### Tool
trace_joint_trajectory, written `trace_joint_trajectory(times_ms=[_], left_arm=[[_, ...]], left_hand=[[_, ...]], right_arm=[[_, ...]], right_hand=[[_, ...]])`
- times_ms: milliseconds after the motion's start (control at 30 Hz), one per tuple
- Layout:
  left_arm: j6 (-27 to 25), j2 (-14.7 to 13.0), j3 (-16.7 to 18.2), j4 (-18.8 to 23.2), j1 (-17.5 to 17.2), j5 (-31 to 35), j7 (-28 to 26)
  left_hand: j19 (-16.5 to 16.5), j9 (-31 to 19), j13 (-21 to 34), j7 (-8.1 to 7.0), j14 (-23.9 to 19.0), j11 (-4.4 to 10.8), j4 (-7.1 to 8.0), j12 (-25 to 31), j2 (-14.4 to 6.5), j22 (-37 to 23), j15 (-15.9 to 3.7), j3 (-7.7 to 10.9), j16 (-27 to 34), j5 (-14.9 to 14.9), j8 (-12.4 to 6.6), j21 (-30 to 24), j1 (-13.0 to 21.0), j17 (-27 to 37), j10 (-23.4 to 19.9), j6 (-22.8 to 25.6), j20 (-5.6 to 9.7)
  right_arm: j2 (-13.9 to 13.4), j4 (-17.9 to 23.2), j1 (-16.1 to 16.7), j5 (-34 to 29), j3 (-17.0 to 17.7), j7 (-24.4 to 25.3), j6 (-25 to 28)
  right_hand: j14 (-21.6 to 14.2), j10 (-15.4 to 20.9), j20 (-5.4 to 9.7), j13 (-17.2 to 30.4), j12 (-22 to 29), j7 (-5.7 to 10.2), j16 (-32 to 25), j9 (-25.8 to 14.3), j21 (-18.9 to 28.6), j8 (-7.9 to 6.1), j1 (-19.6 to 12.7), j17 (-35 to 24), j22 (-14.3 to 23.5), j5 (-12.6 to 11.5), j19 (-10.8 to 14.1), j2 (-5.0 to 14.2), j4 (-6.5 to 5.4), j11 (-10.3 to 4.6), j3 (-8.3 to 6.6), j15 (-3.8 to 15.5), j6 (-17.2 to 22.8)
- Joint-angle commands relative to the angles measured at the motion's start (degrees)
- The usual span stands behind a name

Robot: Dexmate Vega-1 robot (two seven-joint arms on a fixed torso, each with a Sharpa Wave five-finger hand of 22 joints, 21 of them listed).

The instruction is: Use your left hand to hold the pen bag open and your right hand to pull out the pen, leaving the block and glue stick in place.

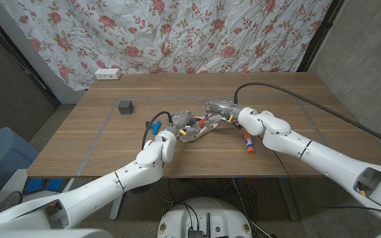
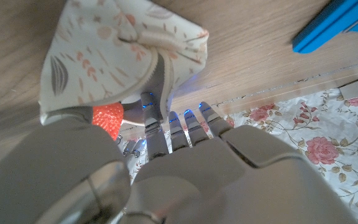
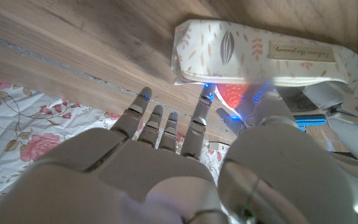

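Observation:
The white leaf-print pen bag [image 1: 197,131] lies at mid-table between my two hands. My left hand [image 1: 179,122] holds the bag [image 2: 123,56] at its open zipper edge, fingers [image 2: 151,118] reaching into the mouth. A red-orange, dotted object [image 2: 107,117] sits in the opening. My right hand [image 1: 220,109] is at the far side of the bag [image 3: 260,56], its fingers [image 3: 160,124] stretched out. The red-orange object [image 3: 232,94] lies between its thumb and a finger; whether they pinch it is unclear. A dark block [image 1: 125,106] stands to the left of the bag.
A slim white stick with orange-red ends [image 1: 248,142] lies on the table under my right forearm. A white power strip [image 1: 108,73] sits at the far left edge. A floral curtain [image 1: 197,33] hangs behind the table. A blue object [image 2: 340,25] shows off the table.

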State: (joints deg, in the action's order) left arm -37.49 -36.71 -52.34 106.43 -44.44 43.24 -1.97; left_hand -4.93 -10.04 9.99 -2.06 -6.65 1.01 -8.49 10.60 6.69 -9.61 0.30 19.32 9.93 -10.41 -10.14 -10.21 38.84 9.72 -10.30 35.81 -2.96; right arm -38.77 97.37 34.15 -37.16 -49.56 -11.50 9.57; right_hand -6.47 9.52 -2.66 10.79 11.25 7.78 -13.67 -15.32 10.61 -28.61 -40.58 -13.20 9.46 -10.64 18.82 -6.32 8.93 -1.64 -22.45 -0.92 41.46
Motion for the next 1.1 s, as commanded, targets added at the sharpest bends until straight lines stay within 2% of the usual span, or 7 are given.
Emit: trace_joint_trajectory(times_ms=[33,467,1100], left_arm=[[0.2,0.2,-0.2,-0.4,0.2,-0.2,0.0],[0.5,0.3,-0.3,-0.7,0.4,-0.4,0.2],[0.8,0.4,-0.4,-1.3,0.6,-0.8,0.1]], left_hand=[[0.3,-0.1,0.2,0.0,-0.1,0.2,-0.18,0.4,0.0,-0.1,-0.14,-0.13,0.4,-0.2,-0.39,-0.4,-0.2,0.1,0.1,-0.3,0.04],[0.3,-0.1,0.2,0.02,-0.1,0.24,-0.21,0.4,-0.1,-0.1,-0.1,-0.14,0.5,-0.2,-0.4,-0.4,-0.3,0.1,0.0,-0.3,0.04],[0.4,-0.1,0.2,0.03,-0.2,0.12,-0.24,0.4,-0.4,-0.1,-0.09,-0.11,0.5,-0.2,-0.41,-0.4,-0.3,0.1,0.0,-0.3,0.03]], right_arm=[[0.5,-1.0,-0.4,0.0,-0.4,0.4,0.1],[1.2,-1.6,-0.4,-0.4,-0.8,1.1,1.2],[1.1,-2.5,0.2,-0.3,-0.6,4.5,0.4]], right_hand=[[-0.5,0.6,0.05,0.3,0.2,-0.13,-0.5,-0.3,0.3,-0.44,-0.3,-0.1,0.1,-0.3,0.7,0.05,0.1,-0.13,0.3,0.07,0.6],[-0.7,1.0,0.27,0.3,0.2,0.08,-0.6,-0.5,0.4,-0.88,-0.4,-0.2,0.1,-0.3,1.0,0.18,0.11,-0.29,0.35,0.26,0.9],[-2.8,3.8,0.72,0.3,0.8,0.89,-1.4,-0.9,0.6,-3.89,-2.3,-0.3,0.1,-0.5,2.7,1.05,0.41,-0.95,0.01,1.94,6.2]])
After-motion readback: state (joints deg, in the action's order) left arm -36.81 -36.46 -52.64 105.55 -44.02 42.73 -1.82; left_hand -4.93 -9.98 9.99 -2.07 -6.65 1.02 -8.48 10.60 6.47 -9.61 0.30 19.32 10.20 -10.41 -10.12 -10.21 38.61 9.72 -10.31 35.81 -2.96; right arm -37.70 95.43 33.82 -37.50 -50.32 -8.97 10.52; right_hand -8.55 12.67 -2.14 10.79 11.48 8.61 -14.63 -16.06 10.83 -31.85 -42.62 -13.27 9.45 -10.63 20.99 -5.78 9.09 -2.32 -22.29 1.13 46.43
